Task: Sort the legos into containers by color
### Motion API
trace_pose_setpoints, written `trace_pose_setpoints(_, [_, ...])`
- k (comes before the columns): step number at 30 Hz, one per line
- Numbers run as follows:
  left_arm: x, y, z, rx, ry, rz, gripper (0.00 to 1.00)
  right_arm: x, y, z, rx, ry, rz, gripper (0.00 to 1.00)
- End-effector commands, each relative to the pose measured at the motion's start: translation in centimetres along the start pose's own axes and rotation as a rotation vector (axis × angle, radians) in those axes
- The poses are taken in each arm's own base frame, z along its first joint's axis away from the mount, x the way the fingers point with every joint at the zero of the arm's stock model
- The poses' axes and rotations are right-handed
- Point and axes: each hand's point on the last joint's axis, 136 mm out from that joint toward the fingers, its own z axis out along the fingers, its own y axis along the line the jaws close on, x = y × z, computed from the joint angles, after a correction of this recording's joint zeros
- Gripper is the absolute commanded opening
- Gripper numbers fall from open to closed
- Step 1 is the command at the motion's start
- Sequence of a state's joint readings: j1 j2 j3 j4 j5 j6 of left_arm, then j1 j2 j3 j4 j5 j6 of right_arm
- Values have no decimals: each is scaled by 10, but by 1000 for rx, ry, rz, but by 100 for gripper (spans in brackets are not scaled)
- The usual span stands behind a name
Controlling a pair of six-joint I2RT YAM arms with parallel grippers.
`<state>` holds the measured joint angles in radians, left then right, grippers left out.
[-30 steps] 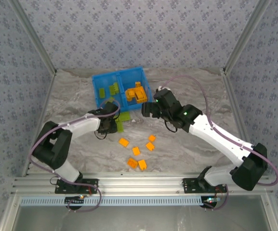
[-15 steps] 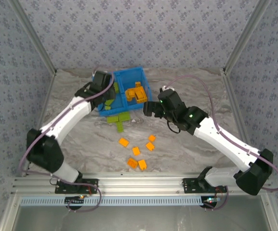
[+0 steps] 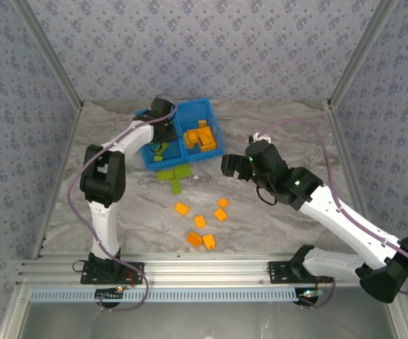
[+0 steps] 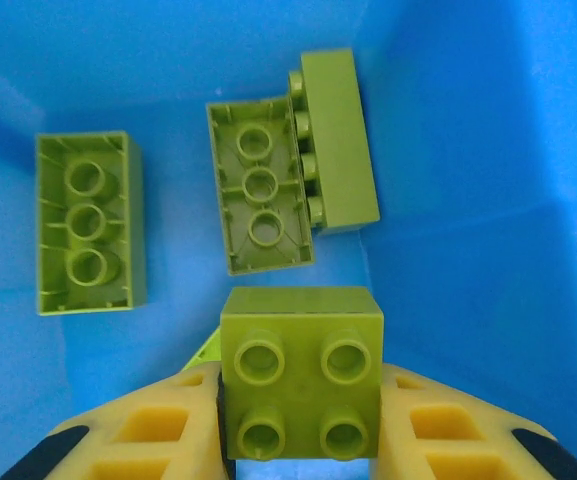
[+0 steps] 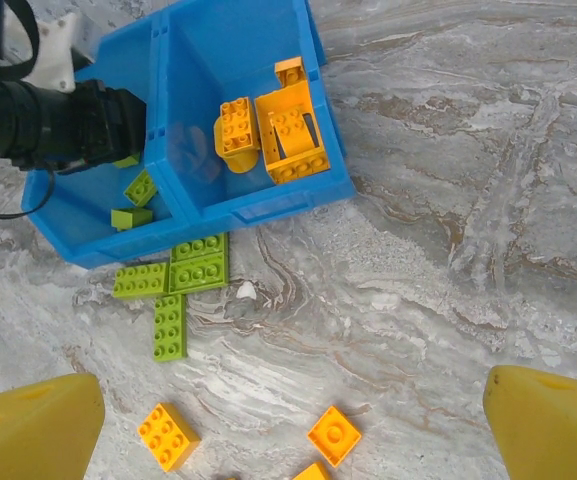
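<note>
My left claw (image 4: pixel 301 425) pinches a lime 2x2 brick (image 4: pixel 301 365) between its pads, hanging inside the blue bin's green compartment (image 4: pixel 468 150), with an upturned lime brick (image 4: pixel 263 185) on the floor just beyond. On release the brick may cling to one pad, or bounce over the divider (image 5: pixel 161 110). My right claw (image 5: pixel 288 425) gapes wide above the table, an orange brick (image 5: pixel 168 435) beneath it

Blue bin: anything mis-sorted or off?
Nothing mis-sorted in the blue bin: green bricks in the left compartment, orange bricks in the right. It sits slightly skewed, and three loose green bricks lie just outside its near wall.
</note>
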<state>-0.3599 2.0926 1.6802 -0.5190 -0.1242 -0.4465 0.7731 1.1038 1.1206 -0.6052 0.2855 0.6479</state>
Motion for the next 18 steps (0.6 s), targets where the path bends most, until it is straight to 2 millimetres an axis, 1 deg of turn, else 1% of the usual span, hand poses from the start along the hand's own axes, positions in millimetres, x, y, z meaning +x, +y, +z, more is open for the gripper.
trace_pose_setpoints(1, [-9,-10,-7,50,2,-29,37,2,-7,-3,29,-5,17,100])
trace_pose_setpoints(3, [-11,-12,-12,64,-5,-31,44,1,-6,-3,26,-7,18,100])
trace_pose_setpoints(4, [-13,-12,-17,68,-12,-32,46,0,-6,-3,26,-8,19,100])
trace_pose_setpoints(6, [-19,-14,-29,79,-33,-29,47,1,-5,-2,23,-8,19,100])
trace_pose_setpoints(8, [-26,-15,-45,94,-61,-26,48,1,-5,-1,22,-6,20,100])
trace_pose_setpoints(11, [-36,-17,-76,123,-109,-26,51,2,-3,2,21,2,17,100])
trace_pose_setpoints(14, [-39,-19,-114,172,-160,-38,51,8,-1,9,20,28,-5,100])
trace_pose_setpoints(16, [-35,-20,-142,209,-195,-36,51,11,6,20,5,41,-24,100])
trace_pose_setpoints(18, [-27,-19,-169,233,-229,-14,52,20,18,31,-11,77,-48,100])
